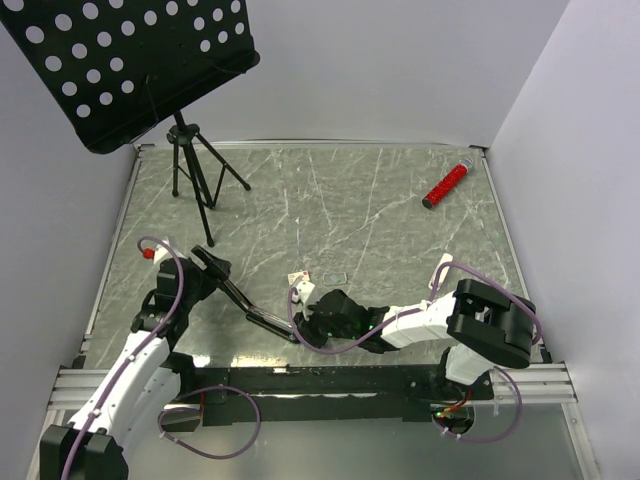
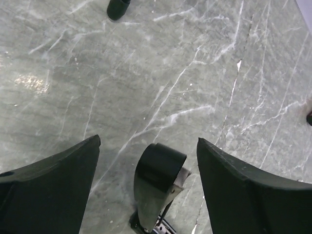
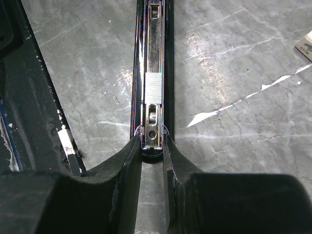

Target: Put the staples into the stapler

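Closed tightly, the right gripper [image 3: 152, 146] is seen pinching the near end of the stapler [image 3: 154, 53], its two fingers [image 3: 127, 161] pressed against either side of the silvery metal rail. A short ribbed staple strip [image 3: 154, 87] is laid in that rail, just ahead of the fingertips. The stapler is lain on the marbled table [image 1: 380, 230] near its front edge, between the two arms, and is stretched from the right gripper [image 1: 312, 322] up and left towards the left gripper [image 1: 210, 265]. Its black top arm [image 2: 158, 170] is swung open away from the rail, and the rounded end of that arm is seen between the left gripper's fingers [image 2: 63, 170]. The left gripper [image 2: 148, 141] is held wide apart, with table showing on both sides of the arm's end, so nothing is gripped by it.

A cream cardboard corner [image 3: 305, 46] with dark print is cut off by the right edge of the right wrist view. A small pale rectangular piece [image 1: 333, 277] is seen on the table just beyond the right gripper. A red cylinder [image 1: 446, 185] is left well apart at the far right, and a music stand [image 1: 190, 165] is set at the far left.
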You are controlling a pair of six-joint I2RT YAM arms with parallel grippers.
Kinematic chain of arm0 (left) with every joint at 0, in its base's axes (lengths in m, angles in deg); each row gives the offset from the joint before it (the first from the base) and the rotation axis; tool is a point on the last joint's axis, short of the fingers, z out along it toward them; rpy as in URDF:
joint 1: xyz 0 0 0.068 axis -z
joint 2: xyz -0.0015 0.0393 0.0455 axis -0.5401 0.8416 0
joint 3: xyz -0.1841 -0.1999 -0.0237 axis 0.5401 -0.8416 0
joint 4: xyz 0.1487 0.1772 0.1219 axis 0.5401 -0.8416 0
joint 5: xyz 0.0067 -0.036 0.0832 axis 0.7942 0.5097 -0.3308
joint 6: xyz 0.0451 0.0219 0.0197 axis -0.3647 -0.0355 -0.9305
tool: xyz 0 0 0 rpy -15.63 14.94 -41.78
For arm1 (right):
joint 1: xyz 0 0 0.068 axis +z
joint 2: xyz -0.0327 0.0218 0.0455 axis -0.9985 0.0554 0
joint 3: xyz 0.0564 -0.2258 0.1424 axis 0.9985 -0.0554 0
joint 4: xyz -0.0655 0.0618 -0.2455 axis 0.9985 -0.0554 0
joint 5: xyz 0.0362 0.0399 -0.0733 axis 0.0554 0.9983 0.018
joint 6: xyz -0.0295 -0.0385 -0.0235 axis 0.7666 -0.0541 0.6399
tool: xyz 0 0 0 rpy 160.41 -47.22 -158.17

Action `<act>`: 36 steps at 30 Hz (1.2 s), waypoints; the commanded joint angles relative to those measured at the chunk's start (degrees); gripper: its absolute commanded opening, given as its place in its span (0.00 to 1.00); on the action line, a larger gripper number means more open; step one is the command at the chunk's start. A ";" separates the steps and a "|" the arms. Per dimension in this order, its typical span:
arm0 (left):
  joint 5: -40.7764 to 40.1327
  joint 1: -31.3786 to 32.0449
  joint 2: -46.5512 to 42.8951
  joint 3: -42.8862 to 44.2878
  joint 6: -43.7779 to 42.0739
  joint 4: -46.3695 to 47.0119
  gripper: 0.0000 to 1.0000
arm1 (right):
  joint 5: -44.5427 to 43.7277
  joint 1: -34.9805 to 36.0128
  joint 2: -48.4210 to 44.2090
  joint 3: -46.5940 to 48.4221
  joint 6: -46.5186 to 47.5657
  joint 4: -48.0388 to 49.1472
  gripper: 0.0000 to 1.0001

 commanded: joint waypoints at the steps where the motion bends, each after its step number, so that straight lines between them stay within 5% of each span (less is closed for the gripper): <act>1: 1.80 -0.31 -0.42 -1.69 0.69 8.68 0.82 | -2.04 -0.36 -0.25 -1.53 2.81 -1.07 0.10; 12: 3.12 -0.31 -7.00 -6.70 0.43 13.10 0.69 | -5.21 -0.45 -2.09 -1.88 6.24 -2.92 0.09; 16: 4.08 -0.31 -10.26 -7.76 -0.71 13.36 0.53 | -5.21 -0.36 -1.83 -2.05 6.33 -2.57 0.08; 27: 5.84 1.36 -10.09 -7.15 -2.91 13.54 0.31 | -5.21 -0.36 -1.65 -2.14 6.59 -1.86 0.08; 36: -0.63 16.18 -11.76 -3.90 -1.95 5.90 0.30 | -5.12 -0.45 -2.71 -2.41 6.94 -0.37 0.08</act>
